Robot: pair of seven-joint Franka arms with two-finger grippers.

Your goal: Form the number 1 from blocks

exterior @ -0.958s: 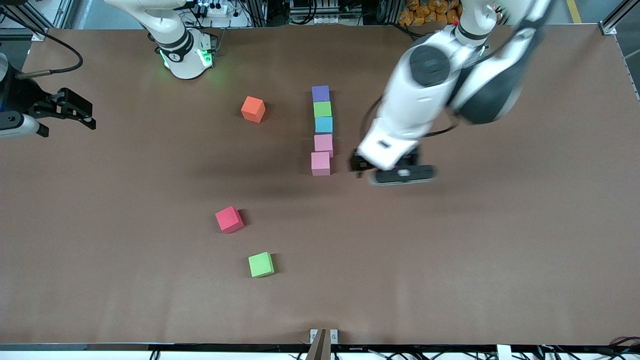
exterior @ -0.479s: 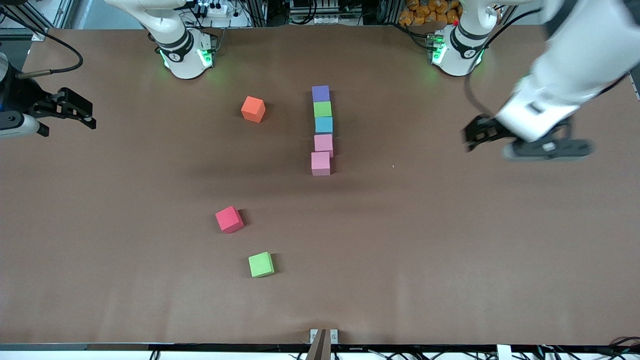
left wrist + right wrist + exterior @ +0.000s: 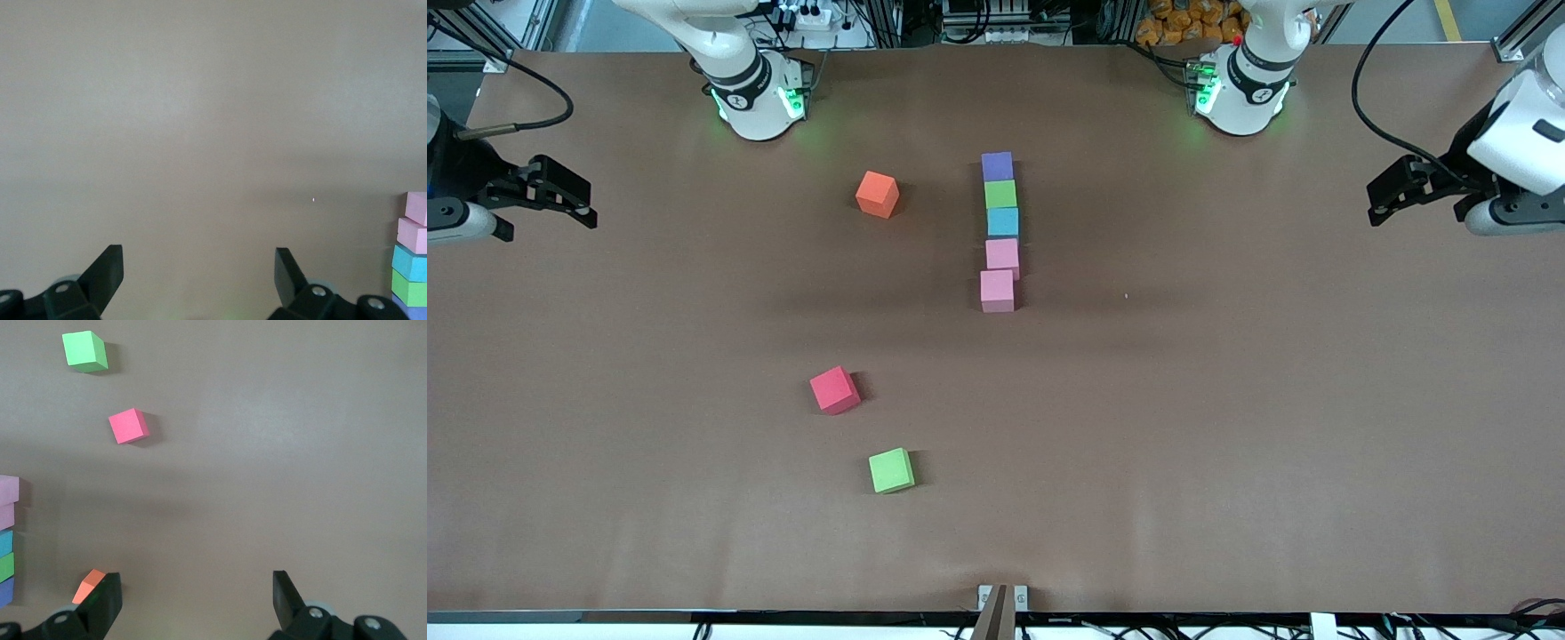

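Observation:
Five blocks lie in a straight column at mid-table: purple (image 3: pixel 997 165) farthest from the front camera, then green (image 3: pixel 1000 194), sky blue (image 3: pixel 1003 221), pink (image 3: pixel 1002 255) and a second pink (image 3: pixel 997 290), set slightly askew. The left wrist view catches the column's edge, with a pink block (image 3: pixel 417 208) and the sky blue one (image 3: pixel 408 262). My left gripper (image 3: pixel 1376 203) (image 3: pixel 198 257) hangs open and empty over the left arm's end of the table. My right gripper (image 3: pixel 590 206) (image 3: pixel 197 577) waits open and empty over the right arm's end.
An orange cube (image 3: pixel 877 194) (image 3: pixel 89 585) sits beside the column toward the right arm's end. A red cube (image 3: pixel 835 389) (image 3: pixel 128 425) and a loose green cube (image 3: pixel 892 470) (image 3: pixel 85 351) lie nearer the front camera. Both arm bases (image 3: pixel 758 93) stand along the table's back edge.
The left arm has swung from right beside the column out to the left arm's end of the table, gripper open throughout. The blocks and the right arm have not moved.

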